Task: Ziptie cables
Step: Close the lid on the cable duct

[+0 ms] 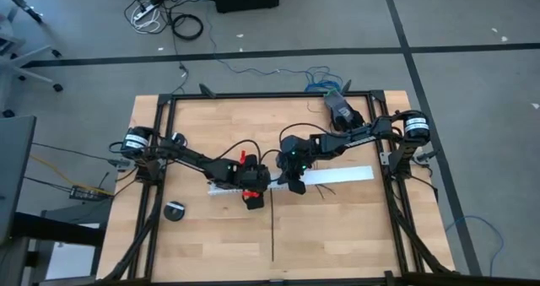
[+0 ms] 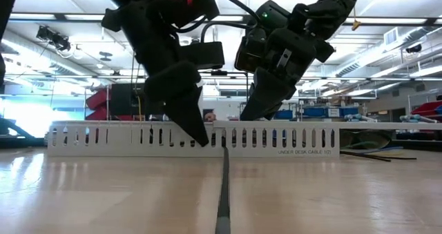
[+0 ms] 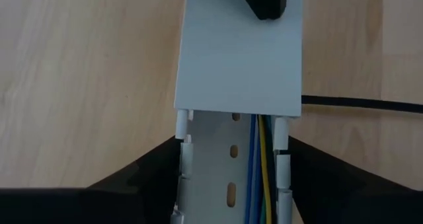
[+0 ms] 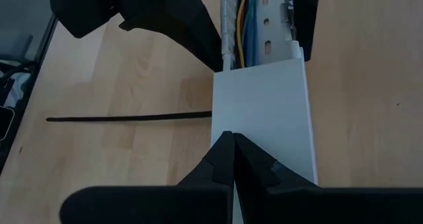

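A long white slotted channel lies across the table's middle. A flat white cover closes part of it. In the uncovered part lie the cables, thin blue, green and yellow wires. My left gripper straddles that uncovered part. My right gripper is shut, with its tips on the cover. The ziptie, a thin straight black strip, lies flat on the table. It runs from the near edge toward the channel, and its far end goes under the channel. My left gripper has the channel's uncovered part between its two fingers, one finger against each slotted side wall, just short of the cover's end. It comes slanting down from the table's left, fingers across the channel. The channel lies flat on the table. My right gripper rests its shut fingertips on the top of the cover, near the cover's end. It comes slanting down from the table's right. The cover lies on top of the channel.
A small round black object sits on the table near the left edge. A dark device stands at the far right corner. A black frame borders the wooden top. Bare wood lies near the front edge on both sides of the ziptie.
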